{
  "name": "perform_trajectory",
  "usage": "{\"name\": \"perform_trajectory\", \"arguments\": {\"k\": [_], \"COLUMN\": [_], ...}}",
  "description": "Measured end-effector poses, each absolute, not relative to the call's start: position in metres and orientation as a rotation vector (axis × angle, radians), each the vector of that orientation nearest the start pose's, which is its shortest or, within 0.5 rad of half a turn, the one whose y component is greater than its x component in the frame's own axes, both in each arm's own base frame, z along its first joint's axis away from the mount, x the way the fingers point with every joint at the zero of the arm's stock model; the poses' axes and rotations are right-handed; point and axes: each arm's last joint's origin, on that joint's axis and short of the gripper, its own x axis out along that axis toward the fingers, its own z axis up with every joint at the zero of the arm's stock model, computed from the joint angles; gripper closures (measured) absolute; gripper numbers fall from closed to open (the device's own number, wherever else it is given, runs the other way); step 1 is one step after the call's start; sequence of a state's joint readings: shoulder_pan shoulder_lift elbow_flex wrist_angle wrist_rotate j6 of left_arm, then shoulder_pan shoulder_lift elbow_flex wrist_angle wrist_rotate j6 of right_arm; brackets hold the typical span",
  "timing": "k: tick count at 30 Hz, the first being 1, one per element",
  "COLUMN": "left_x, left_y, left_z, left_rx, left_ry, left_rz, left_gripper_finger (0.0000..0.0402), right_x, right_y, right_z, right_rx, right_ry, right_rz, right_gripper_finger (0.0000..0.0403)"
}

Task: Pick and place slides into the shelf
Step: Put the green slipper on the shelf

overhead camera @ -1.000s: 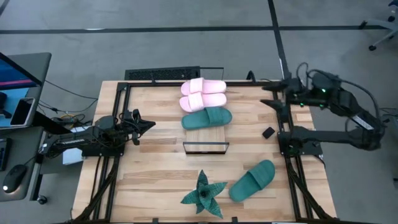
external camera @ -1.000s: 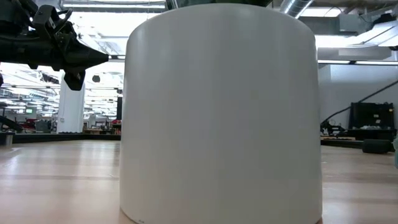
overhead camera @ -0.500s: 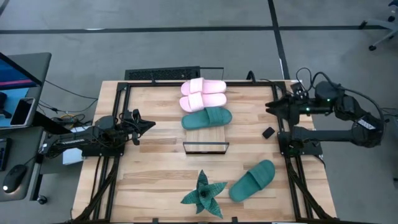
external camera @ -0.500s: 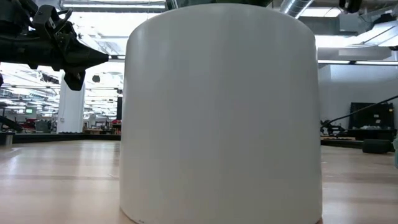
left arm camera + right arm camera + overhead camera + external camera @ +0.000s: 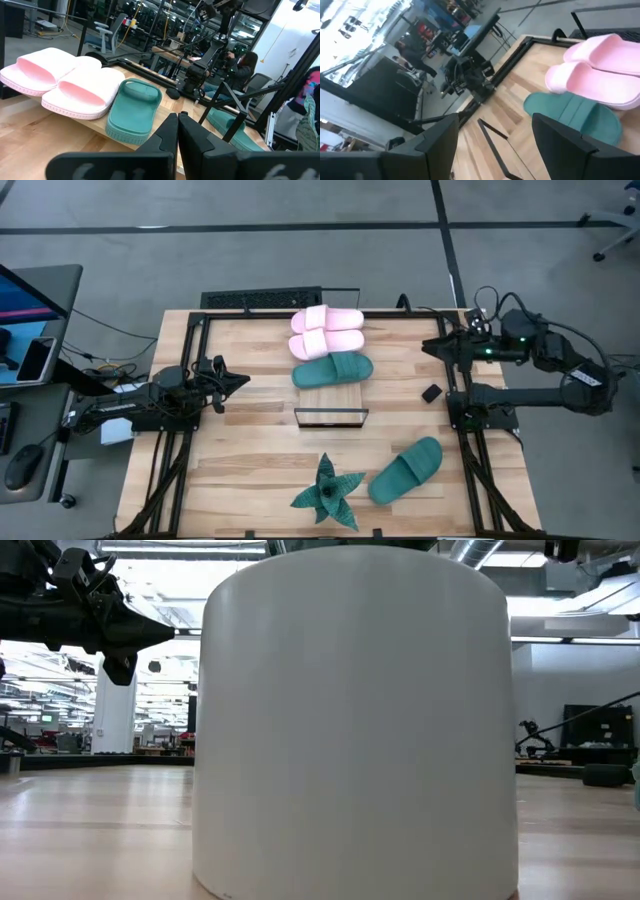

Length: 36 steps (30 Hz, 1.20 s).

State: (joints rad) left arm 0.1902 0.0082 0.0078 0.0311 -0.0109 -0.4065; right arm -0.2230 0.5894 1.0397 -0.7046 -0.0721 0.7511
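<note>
Two pink slides (image 5: 327, 330) are seen lying side by side on the shelf (image 5: 331, 399), at its far end by the table's back edge, and a teal slide (image 5: 332, 369) is laid just beside them on the slats. The near end of the shelf is left bare down to its black frame bar. The second teal slide (image 5: 405, 469) is found well apart, on the table (image 5: 245, 450) toward the near right corner, beside a spiky green plant (image 5: 327, 491). A small black object (image 5: 432, 393) is seen near the right edge.

The left gripper (image 5: 238, 378) is held over the table's left edge, level with the shelf, with open wood between them; its fingers (image 5: 167, 135) are shown pressed together in the left wrist view. The right gripper (image 5: 432, 346) is held over the far right part of the table; its fingers (image 5: 555, 132) are seen spread well apart in the right wrist view, with nothing between them.

The middle half of the low view is filled by a white cylinder (image 5: 355, 720), which is not made out from above; only the left arm is shown past it, raised above the tabletop. A seated person (image 5: 243, 67) in the room beyond is shown only in the left wrist view.
</note>
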Motion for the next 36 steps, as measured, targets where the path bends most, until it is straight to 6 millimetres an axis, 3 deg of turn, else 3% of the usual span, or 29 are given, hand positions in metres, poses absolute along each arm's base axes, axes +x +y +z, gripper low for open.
{"name": "perform_trajectory", "arguments": {"k": [4, 9, 12, 19, 22, 27, 36], "left_x": [0.096, 0.096, 0.096, 0.096, 0.096, 0.096, 0.096], "left_y": [0.019, 0.019, 0.019, 0.019, 0.019, 0.019, 0.019], "left_z": [0.169, 0.169, 0.169, 0.169, 0.169, 0.169, 0.169], "left_rx": [-0.402, -0.403, -0.402, -0.402, -0.402, -0.402, -0.403], "left_ry": [-0.071, -0.071, -0.071, -0.071, -0.071, -0.071, -0.070], "left_rz": [0.192, 0.192, 0.192, 0.190, 0.190, 0.190, 0.189], "left_gripper_finger": [0.0401, 0.0401, 0.0401, 0.0401, 0.0401, 0.0401, 0.0401], "right_x": [0.100, 0.098, 0.085, 0.038, 0.019, 0.007, 0.022], "right_y": [-0.023, -0.024, -0.027, -0.017, -0.010, -0.003, 0.003], "right_z": [0.385, 0.373, 0.368, 0.368, 0.360, 0.332, 0.276], "right_rx": [0.689, 0.530, 0.478, 0.407, 0.499, 0.680, 1.082], "right_ry": [0.214, 0.507, 0.581, 0.398, 0.269, 0.179, 0.389], "right_rz": [-0.284, -0.282, -0.430, -0.516, -0.517, -0.427, -0.153], "right_gripper_finger": [0.0159, 0.0175, 0.0193, 0.0226, 0.0235, 0.0248, 0.0254]}}
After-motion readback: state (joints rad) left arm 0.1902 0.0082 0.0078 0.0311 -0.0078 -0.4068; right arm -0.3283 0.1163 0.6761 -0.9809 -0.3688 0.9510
